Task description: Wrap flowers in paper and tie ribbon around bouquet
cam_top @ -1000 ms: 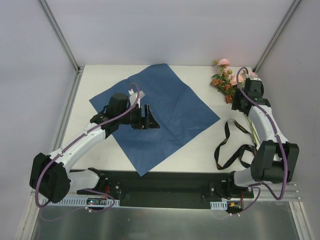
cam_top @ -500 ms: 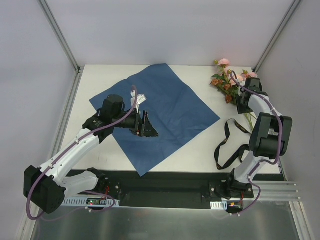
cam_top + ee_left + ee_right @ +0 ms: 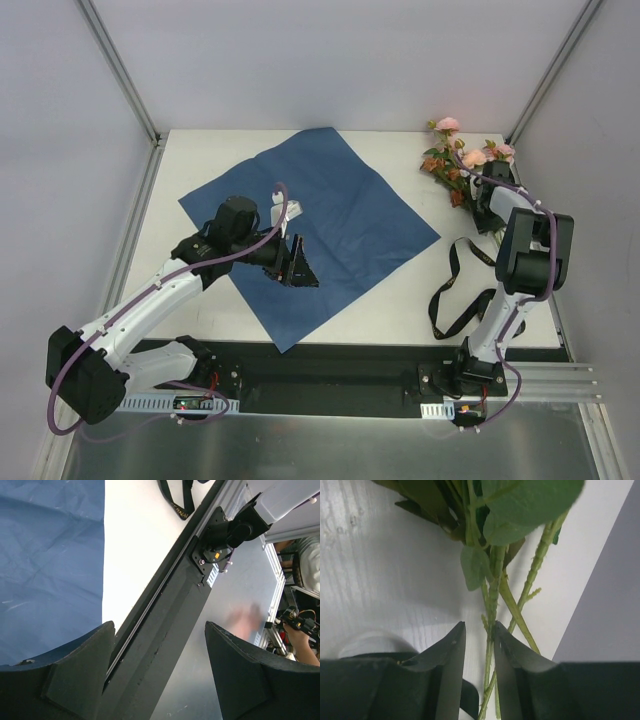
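Observation:
The flowers, pink and orange blooms with green leaves, lie at the table's far right corner, their thin stems running toward me. My right gripper is down over those stems with its jaws narrowed around them. One stem rests against the right finger, and a gap shows on the left side. The paper lies flat, navy face up, mid-table. Above its near part my left gripper hangs open and empty, tilted toward the near rail. The black ribbon lies looped at the near right.
A black base rail runs along the near table edge below the left gripper's fingers. Metal frame posts stand at the far corners, and the right wall is close beside the flowers. White table lies between paper and ribbon.
My right arm has reached further toward the flowers and its jaws have narrowed around the stems. My left gripper has shifted slightly toward me and tilted down over the paper.

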You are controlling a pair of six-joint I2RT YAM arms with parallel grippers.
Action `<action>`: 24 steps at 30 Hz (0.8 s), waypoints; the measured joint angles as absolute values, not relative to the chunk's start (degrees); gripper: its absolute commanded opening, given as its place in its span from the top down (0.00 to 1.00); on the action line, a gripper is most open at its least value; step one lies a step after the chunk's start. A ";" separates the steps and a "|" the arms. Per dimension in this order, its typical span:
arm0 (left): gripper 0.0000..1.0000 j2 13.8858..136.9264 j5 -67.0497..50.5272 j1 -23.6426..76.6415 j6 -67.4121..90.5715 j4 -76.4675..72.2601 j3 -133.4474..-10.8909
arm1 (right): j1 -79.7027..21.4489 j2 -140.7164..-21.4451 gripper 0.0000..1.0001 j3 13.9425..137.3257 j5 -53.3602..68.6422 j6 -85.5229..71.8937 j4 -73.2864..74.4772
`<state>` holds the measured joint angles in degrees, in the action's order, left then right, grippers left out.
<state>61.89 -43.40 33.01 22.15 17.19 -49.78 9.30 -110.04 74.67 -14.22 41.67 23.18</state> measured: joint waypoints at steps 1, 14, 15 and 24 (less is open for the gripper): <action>0.28 61.89 -43.13 33.01 21.96 17.28 -49.78 | 9.30 -110.76 0.70 74.96 -14.37 41.89 22.96; 0.28 64.25 -42.50 32.14 21.47 17.76 -49.74 | 9.30 -112.66 1.00 76.16 -15.79 43.99 19.27; 0.28 64.42 -42.50 31.97 21.47 17.87 -49.74 | 9.30 -112.16 1.00 75.85 -15.77 43.99 18.87; 0.27 64.71 -42.57 28.42 21.45 17.91 -49.65 | 9.58 -101.54 0.99 68.36 -11.22 43.66 13.17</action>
